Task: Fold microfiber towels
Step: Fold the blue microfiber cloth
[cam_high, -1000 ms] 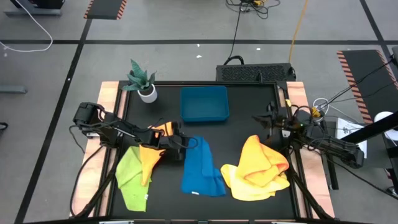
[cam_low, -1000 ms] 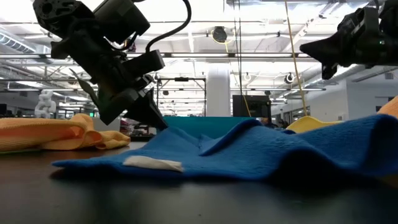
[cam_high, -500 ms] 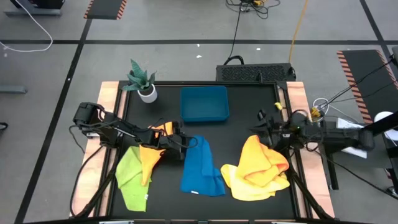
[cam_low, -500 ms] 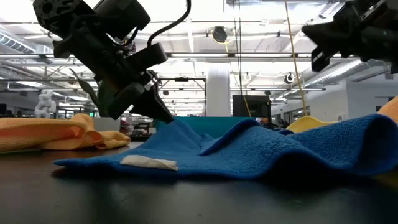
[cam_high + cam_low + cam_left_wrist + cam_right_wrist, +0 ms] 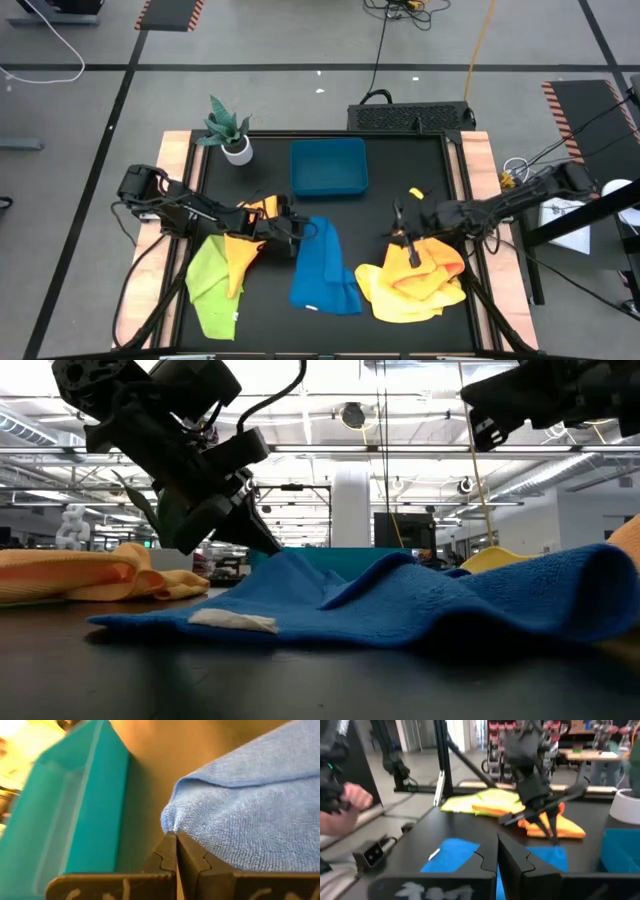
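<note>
A blue towel [image 5: 320,265] lies rumpled at the table's middle, a white label [image 5: 232,620] on its near end. My left gripper [image 5: 300,232] reaches in from the left and is shut on its far left corner. To the left lie a lime green towel [image 5: 208,282] and an orange towel [image 5: 245,242], partly under the left arm. At the right sits a heap of yellow and orange towels [image 5: 415,278]. My right gripper [image 5: 398,224] hangs shut above the heap's far edge, high over the table in the low view [image 5: 490,415], with nothing in it. My left gripper pinches the blue towel's far left corner [image 5: 171,823] between its two fingertips [image 5: 167,845]. It comes slanting down from the table's left. One layer or several, I cannot tell. The corner stands raised in a small peak [image 5: 287,556]; the rest of the towel lies on the table.
A rigid blue tray [image 5: 328,166] stands at the far middle, a small potted plant [image 5: 230,130] at the far left. A person's hand [image 5: 351,799] shows beyond the table in the right wrist view. Bare black tabletop [image 5: 390,190] lies between the tray and the right heap.
My right arm has swung in from the table's right edge, carrying its shut gripper toward the near left, to above the yellow heap's far edge. My left gripper has kept its place and its hold; the blue towel's held corner has risen a little into a peak.
</note>
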